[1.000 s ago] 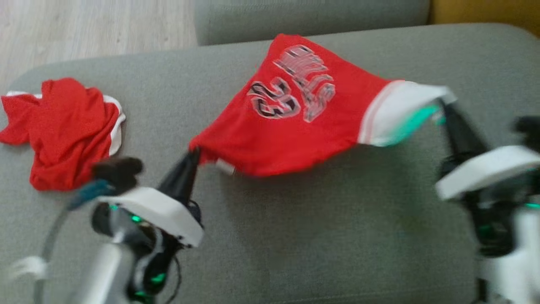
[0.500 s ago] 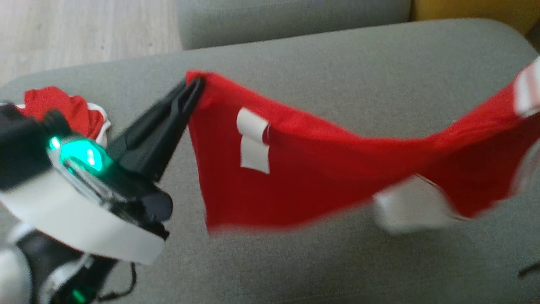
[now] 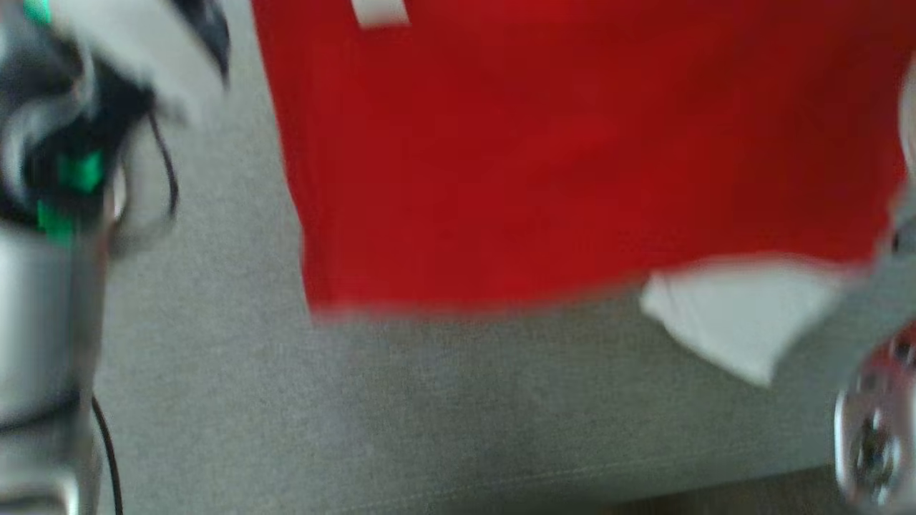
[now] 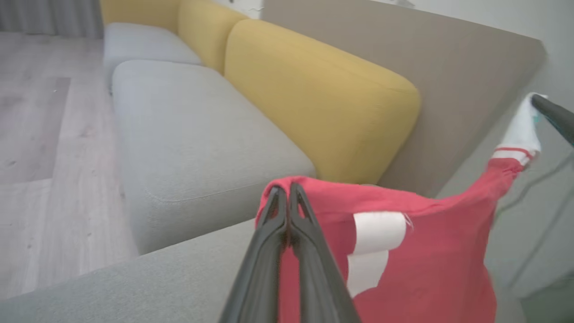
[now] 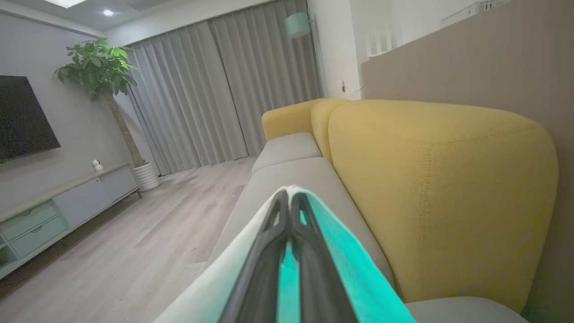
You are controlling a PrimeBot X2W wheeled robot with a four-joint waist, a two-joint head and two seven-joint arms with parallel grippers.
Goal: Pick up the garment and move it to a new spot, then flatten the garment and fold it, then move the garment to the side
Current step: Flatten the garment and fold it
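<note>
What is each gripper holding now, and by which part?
The left gripper is shut on a red corner of the garment; the right gripper is shut on its white end.

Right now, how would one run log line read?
left claw: shut on red fabric garment corner | right claw: shut on its white edge | garment: stretched between claws, above grey sofa seat

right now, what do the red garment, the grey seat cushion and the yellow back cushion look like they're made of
The red garment: thin soft knit, possibly polyester, matte; it hangs in limp folds. The grey seat cushion: woven upholstery fabric, matte, fine grain, seam line near its edge. The yellow back cushion: likely similar textile over padding; stitched seams and rounded corners show.
</note>
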